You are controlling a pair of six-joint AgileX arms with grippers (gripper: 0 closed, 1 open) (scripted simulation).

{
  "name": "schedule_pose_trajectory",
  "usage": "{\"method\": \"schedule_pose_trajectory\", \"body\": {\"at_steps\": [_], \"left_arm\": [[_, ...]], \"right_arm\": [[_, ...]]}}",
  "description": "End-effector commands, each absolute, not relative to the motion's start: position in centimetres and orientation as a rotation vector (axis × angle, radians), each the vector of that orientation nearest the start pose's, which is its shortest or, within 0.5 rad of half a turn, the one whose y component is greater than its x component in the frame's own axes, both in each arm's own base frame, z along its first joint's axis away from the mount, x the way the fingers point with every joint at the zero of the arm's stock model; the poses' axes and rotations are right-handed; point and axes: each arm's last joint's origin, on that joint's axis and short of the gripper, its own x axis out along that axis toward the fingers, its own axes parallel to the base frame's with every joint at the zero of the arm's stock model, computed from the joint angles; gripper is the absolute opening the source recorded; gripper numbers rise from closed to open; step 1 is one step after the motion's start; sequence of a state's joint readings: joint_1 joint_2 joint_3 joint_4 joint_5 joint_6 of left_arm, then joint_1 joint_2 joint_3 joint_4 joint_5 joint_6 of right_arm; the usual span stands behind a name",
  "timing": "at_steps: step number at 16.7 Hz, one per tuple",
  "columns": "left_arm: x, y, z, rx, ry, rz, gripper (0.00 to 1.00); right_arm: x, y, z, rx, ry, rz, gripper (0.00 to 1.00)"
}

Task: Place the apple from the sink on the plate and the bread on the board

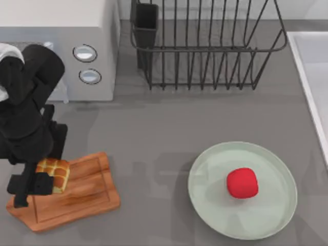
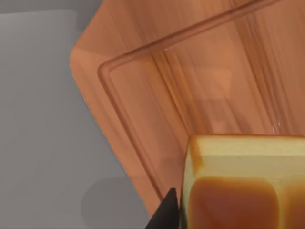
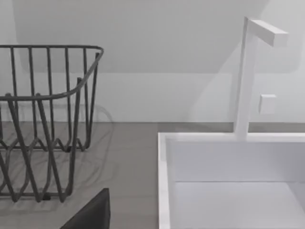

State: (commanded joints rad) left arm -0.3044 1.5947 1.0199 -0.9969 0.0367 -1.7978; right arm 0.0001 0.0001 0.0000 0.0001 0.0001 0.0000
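Observation:
The golden-brown bread [image 1: 55, 173] is over the left part of the wooden board [image 1: 87, 195], and my left gripper [image 1: 46, 179] is shut on it. In the left wrist view the bread [image 2: 243, 186] looms close above the board [image 2: 190, 86], with one dark fingertip [image 2: 167, 214] beside it. I cannot tell whether the bread touches the wood. The red apple [image 1: 242, 183] lies on the mint-green plate [image 1: 205, 169] at the front right. The sink [image 1: 313, 77] runs along the right edge. The right wrist view looks at the sink's rim [image 3: 228, 138], with a dark part of my right gripper [image 3: 90, 214] low in the picture.
A microwave [image 1: 56, 51] stands at the back left, close behind my left arm. A black wire dish rack [image 1: 205, 46] fills the back middle, also seen as the rack [image 3: 43, 119] beside the sink. A white faucet [image 3: 248, 71] rises behind the basin.

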Motion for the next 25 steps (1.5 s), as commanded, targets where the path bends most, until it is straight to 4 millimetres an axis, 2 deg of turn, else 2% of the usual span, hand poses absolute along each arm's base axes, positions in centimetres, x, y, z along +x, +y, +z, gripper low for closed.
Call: {"method": "schedule_pose_trajectory", "body": {"at_steps": [3,11,25], "left_arm": [[25.9,-7.7,18.4,-1.261,1.223,1.184,0.0],[26.0,-7.8,18.2,-1.261,1.223,1.188,0.0],[26.2,-8.0,14.7,-1.286,1.206,1.167,0.0]], "right_arm": [[10.6,-0.1,16.0,0.0,0.0,0.0,1.0],[10.6,-0.1,16.0,0.0,0.0,0.0,1.0],[10.6,-0.1,16.0,0.0,0.0,0.0,1.0]]}}
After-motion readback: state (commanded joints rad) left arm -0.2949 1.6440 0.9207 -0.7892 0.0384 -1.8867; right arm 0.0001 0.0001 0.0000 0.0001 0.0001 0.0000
